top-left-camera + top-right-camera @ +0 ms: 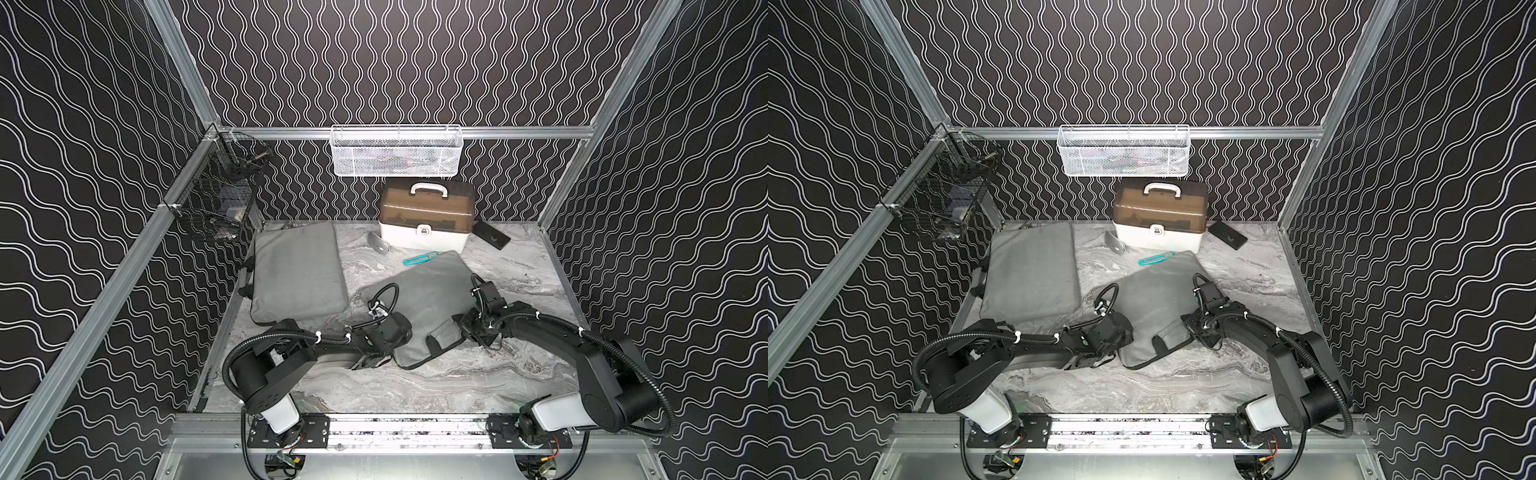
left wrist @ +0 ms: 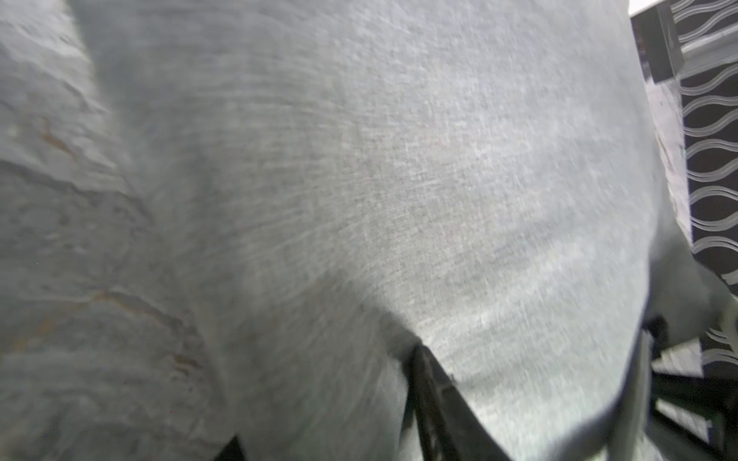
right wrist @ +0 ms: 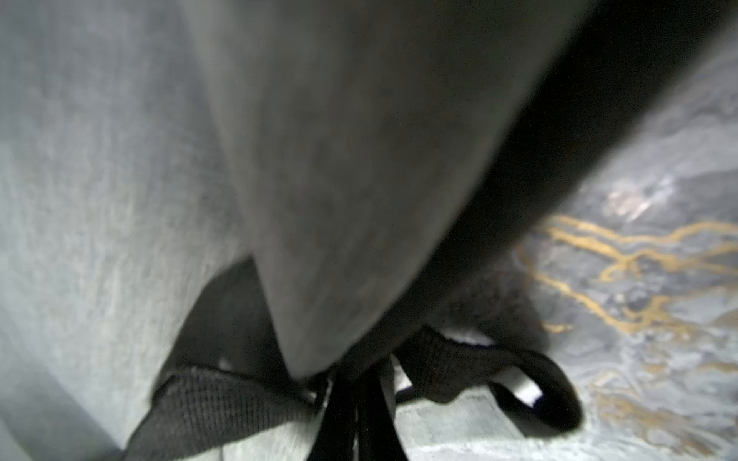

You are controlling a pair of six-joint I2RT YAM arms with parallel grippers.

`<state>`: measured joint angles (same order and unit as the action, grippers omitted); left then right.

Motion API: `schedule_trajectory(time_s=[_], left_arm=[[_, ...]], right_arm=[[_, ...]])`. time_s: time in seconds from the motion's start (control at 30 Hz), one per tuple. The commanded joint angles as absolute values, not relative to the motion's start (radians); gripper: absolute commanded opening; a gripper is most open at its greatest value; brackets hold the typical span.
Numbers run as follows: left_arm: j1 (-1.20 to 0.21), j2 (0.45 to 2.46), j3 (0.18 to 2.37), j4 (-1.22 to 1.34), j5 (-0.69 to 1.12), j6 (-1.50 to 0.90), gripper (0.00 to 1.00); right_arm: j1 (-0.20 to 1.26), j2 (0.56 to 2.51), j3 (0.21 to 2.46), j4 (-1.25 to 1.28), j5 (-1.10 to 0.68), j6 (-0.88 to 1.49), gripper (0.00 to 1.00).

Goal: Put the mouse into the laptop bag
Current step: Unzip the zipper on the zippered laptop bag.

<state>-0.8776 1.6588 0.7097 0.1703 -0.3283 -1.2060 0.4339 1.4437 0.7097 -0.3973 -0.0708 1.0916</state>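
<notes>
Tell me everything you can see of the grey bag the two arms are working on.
The bag is soft grey woven fabric with black trim and a black webbing handle at its near edge. It lies skewed and rumpled on the marble table, right of a second grey bag. The right gripper is shut on a raised flap at its near right edge; the left gripper is at its near left corner. A teal tool lies by its far edge.

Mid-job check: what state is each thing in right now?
Mouse: beside box, not bagged.
Laptop bag: flap lifted.
Second bag: lying flat.
Box: lid shut.
Right gripper: shut on laptop bag flap.
Left gripper: at laptop bag edge, grip unclear.
</notes>
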Motion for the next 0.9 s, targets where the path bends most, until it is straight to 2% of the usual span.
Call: schedule_trajectory(time_s=[0.0,0.13,0.2,0.23,0.3,0.37,0.6,0.87], left_arm=[[-0.886,1.675,0.732,0.205,-0.233,-1.241,0.42],[-0.928,1.656,0.745,0.177,-0.280,-1.275,0.41],[-0.943,1.638,0.736,0.165,-0.309,-1.294,0.36],[-0.946,1.626,0.726,0.165,-0.318,-1.306,0.30],[-0.946,1.610,0.700,0.173,-0.334,-1.321,0.09],[-0.946,1.595,0.676,0.169,-0.352,-1.345,0.00],[-0.945,1.609,0.692,0.161,-0.359,-1.349,0.00],[-0.945,1.626,0.731,0.150,-0.361,-1.340,0.00]], right_arm=[[0.493,1.430,0.704,-0.359,-0.207,1.132,0.00],[0.463,1.386,0.710,-0.446,-0.127,1.112,0.00],[0.399,1.350,0.700,-0.465,-0.115,1.086,0.00],[0.371,1.329,0.688,-0.473,-0.120,1.075,0.00],[0.320,1.284,0.659,-0.473,-0.152,1.048,0.00],[0.298,1.234,0.627,-0.469,-0.178,1.025,0.00],[0.353,1.129,0.520,-0.410,-0.257,1.027,0.00],[0.615,1.172,0.554,-0.264,-0.272,1.079,0.00]])
